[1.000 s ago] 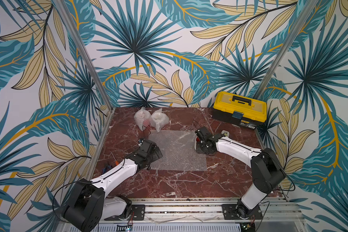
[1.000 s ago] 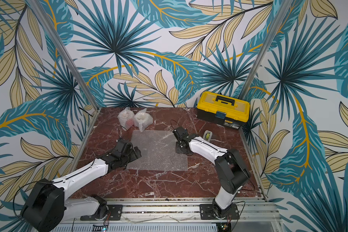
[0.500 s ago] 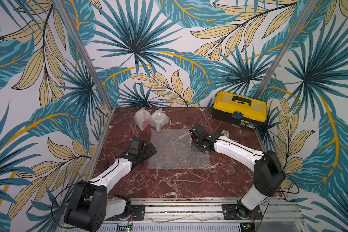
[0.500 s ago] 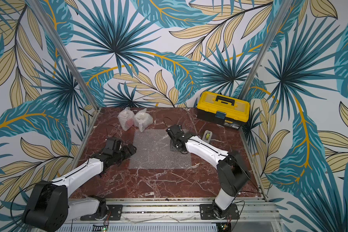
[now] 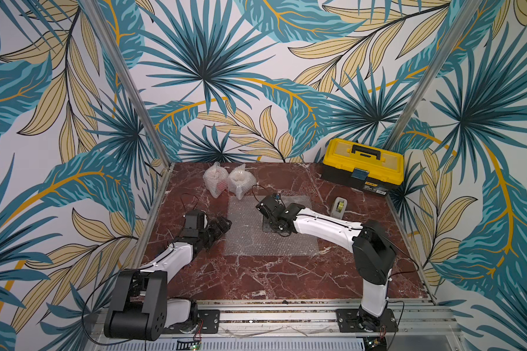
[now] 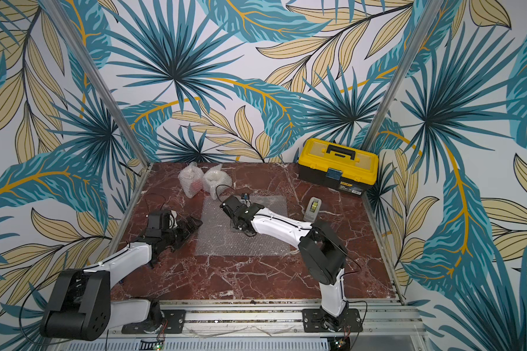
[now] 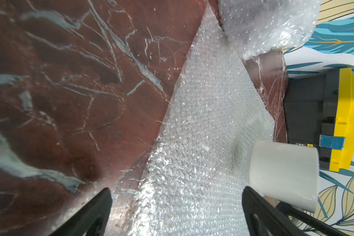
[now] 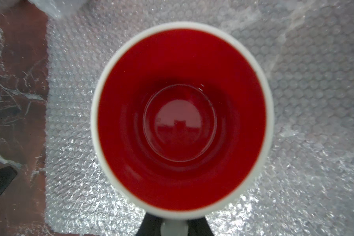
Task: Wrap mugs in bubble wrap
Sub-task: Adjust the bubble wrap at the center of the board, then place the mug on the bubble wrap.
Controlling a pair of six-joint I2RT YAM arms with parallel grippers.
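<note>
Clamped right gripper (image 8: 174,226) on handle of red-lined white mug (image 8: 182,118), bubble wrap (image 8: 305,102) beneath. Held left gripper (image 7: 176,190) spread wide, sheet's edge just ahead.

no legible text, toolbox (image 5: 362,166) label unreadable (too small)

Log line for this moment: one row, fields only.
left hand: open, at edge of bubble wrap | right hand: shut on handle of mug | mug: upright over bubble wrap | bundles: two wrapped, at back
</note>
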